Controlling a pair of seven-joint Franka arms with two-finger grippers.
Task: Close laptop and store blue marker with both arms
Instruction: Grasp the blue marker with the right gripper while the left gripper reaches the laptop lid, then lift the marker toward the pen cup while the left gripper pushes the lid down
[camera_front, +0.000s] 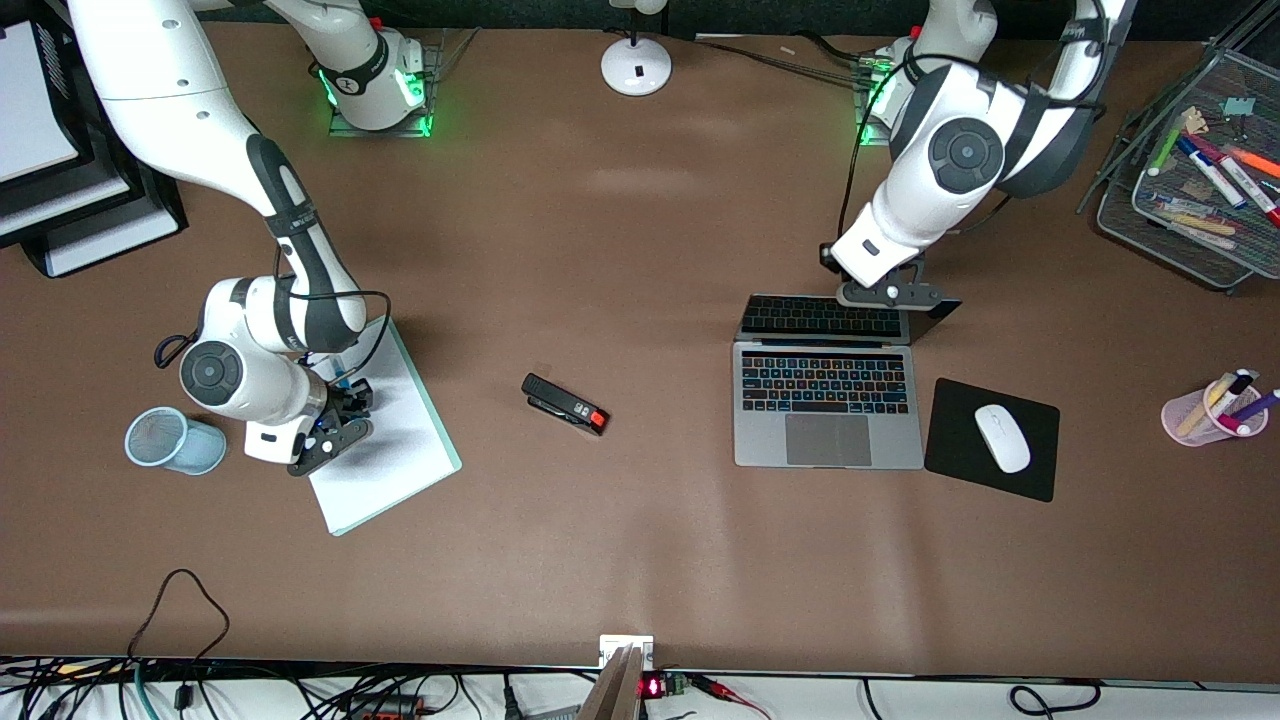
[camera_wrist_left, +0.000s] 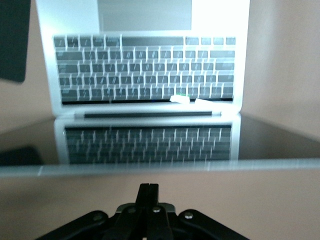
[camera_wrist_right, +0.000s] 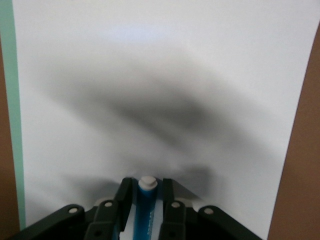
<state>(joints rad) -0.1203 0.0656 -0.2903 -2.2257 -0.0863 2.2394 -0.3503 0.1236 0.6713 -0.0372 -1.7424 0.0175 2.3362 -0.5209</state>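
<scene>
The silver-grey laptop (camera_front: 828, 440) sits toward the left arm's end of the table. Its lid (camera_front: 820, 316) leans partway down over the backlit keys and mirrors them. My left gripper (camera_front: 893, 293) is shut and empty at the lid's top edge; in the left wrist view its closed fingertips (camera_wrist_left: 148, 186) sit just outside that edge (camera_wrist_left: 160, 167). My right gripper (camera_front: 356, 400) is low over a white notepad (camera_front: 385, 450). It is closing on the blue marker (camera_wrist_right: 146, 210), whose white tip (camera_wrist_right: 147, 181) shows between the fingers.
A black stapler (camera_front: 565, 403) lies mid-table. A black mouse pad (camera_front: 950, 450) with a white mouse (camera_front: 1002, 437) is beside the laptop. A pink pen cup (camera_front: 1213, 410), a wire tray of pens (camera_front: 1200, 170), a blue mesh cup (camera_front: 175, 440) and a lamp base (camera_front: 636, 65) stand around.
</scene>
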